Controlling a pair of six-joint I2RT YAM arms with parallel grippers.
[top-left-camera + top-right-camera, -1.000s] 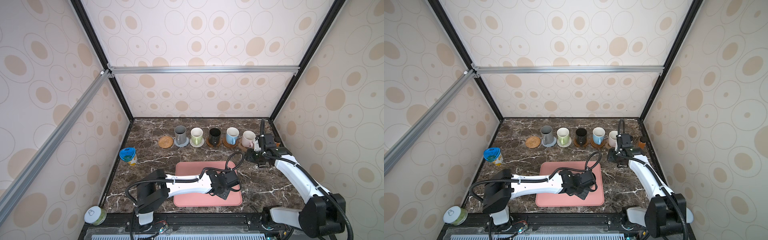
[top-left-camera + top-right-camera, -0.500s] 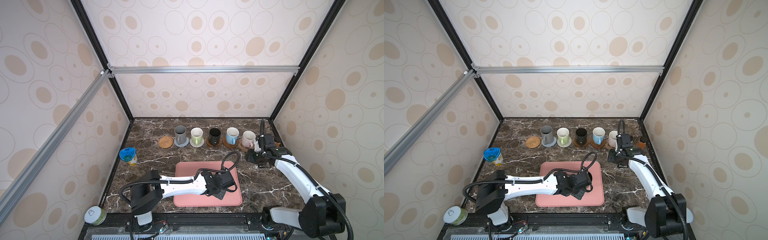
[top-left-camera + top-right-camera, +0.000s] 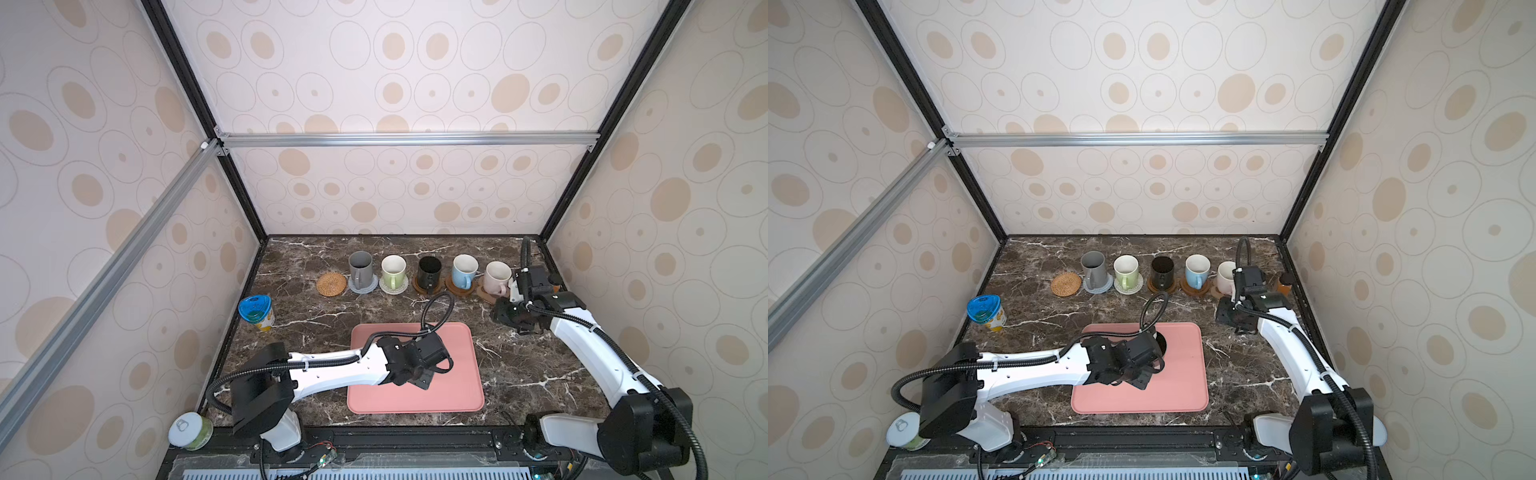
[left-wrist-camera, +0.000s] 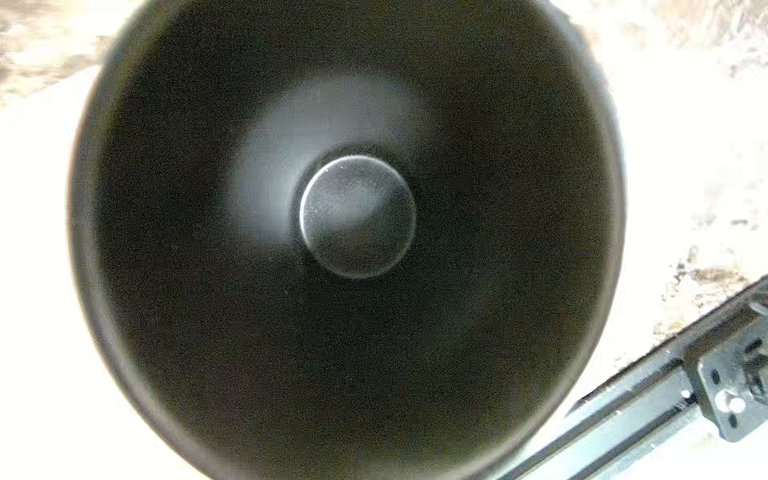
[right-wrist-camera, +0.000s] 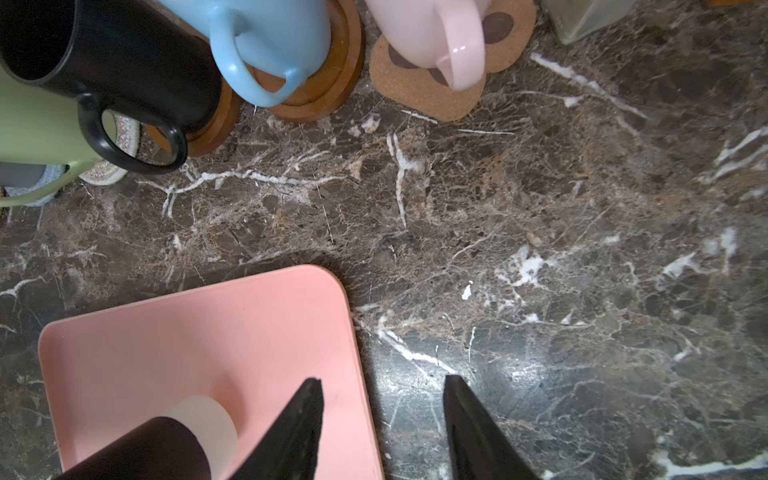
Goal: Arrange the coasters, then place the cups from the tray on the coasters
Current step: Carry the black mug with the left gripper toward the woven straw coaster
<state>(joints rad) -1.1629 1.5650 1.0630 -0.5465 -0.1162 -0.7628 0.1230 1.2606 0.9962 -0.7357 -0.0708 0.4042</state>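
Observation:
My left gripper (image 3: 427,369) is shut on a black cup (image 4: 357,216) over the pink tray (image 3: 457,399). The left wrist view looks straight down into that cup, and the jaws are hidden. Along the back, a grey cup (image 3: 360,266), a green cup (image 3: 393,270), a second black cup (image 3: 429,270), a blue cup (image 3: 464,270) and a pink cup (image 3: 496,276) each stand on a coaster. The tan rattan coaster (image 3: 331,284) at the left end is bare. My right gripper (image 5: 382,384) is open and empty over the tray's far right corner (image 5: 332,291).
A blue-lidded can (image 3: 255,311) stands at the left wall. A white-lidded green can (image 3: 190,430) sits off the table's front left corner. A small amber jar (image 3: 1285,284) is at the back right, behind my right arm. The left arm's cable (image 3: 436,307) loops above the tray.
My left gripper has carried the black cup leftward over the tray. The right arm has not moved.

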